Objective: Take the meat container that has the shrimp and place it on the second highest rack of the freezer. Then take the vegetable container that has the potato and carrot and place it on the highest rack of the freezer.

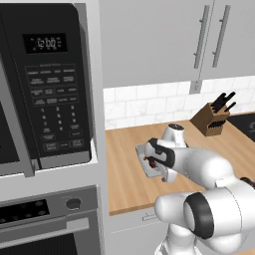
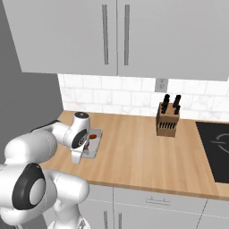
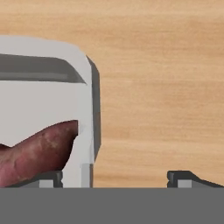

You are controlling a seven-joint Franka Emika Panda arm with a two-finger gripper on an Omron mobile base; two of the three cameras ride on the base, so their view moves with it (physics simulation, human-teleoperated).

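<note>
The vegetable container [image 2: 95, 144] is a shallow grey tray on the wooden counter, near its left end. The orange carrot [image 2: 93, 136] and the dark reddish-brown potato [image 3: 37, 153] lie in it. My gripper [image 3: 116, 177] is open and hangs low over the tray's edge. In the hand view the vegetable container's side wall [image 3: 85, 127] stands between the two fingertips, close to the left one, and the potato lies just inside it. In the left base view my hand covers most of the vegetable container [image 1: 145, 152]. The meat container, the shrimp and the freezer are out of view.
A microwave [image 1: 45, 84] above an oven [image 1: 45, 219] stands in a tall stack left of the counter. At the back right are a knife block [image 2: 167, 120] and a black cooktop [image 2: 217, 147]. Wall cabinets [image 2: 116, 36] hang overhead.
</note>
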